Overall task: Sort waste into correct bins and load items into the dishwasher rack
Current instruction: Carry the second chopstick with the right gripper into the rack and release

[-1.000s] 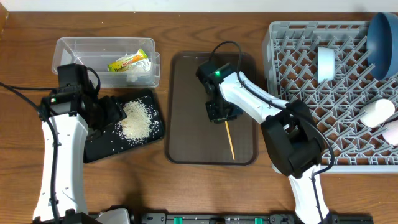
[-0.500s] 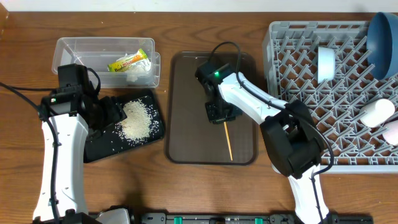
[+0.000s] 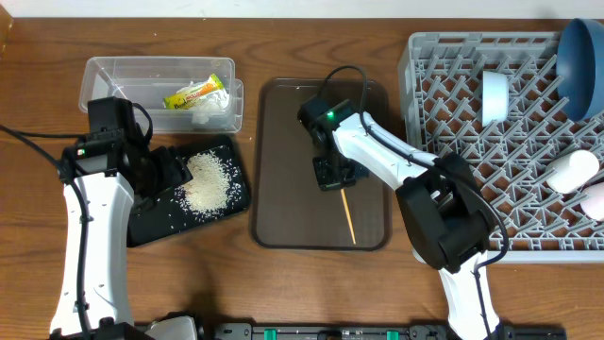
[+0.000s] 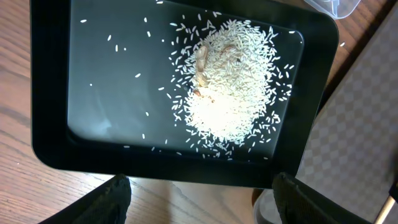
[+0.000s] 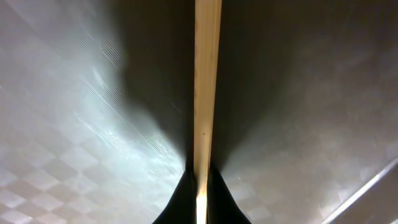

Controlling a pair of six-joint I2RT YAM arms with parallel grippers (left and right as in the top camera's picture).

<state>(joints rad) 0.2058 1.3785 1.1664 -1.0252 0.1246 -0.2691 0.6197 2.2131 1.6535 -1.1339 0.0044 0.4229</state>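
My right gripper [image 3: 336, 177] is shut on a wooden chopstick [image 3: 348, 217] over the brown serving tray [image 3: 283, 142]; the right wrist view shows the stick [image 5: 207, 74] pinched between the fingertips [image 5: 200, 186]. My left gripper [image 4: 202, 199] is open and empty beside the black tray [image 4: 93, 93], which holds a heap of rice [image 4: 230, 87]. In the overhead view that tray [image 3: 151, 222] carries the rice [image 3: 208, 181]. The clear tub [image 3: 113, 76] holds the yellow wrapper [image 3: 195, 93] and a white tissue [image 3: 211, 111]. The grey rack [image 3: 472, 161] holds the dark-blue bowl [image 3: 580, 57], the light-blue bowl [image 3: 495, 94], a pale cup [image 3: 572, 171] and a pink cup [image 3: 595, 200].
The brown serving tray lies between the black tray and the rack. A corner of the clear tub [image 4: 329, 6] and the serving tray's edge [image 4: 367, 124] show in the left wrist view. Only one chopstick shows.
My right gripper and the chopstick have barely moved over the serving tray. The left arm has not moved.
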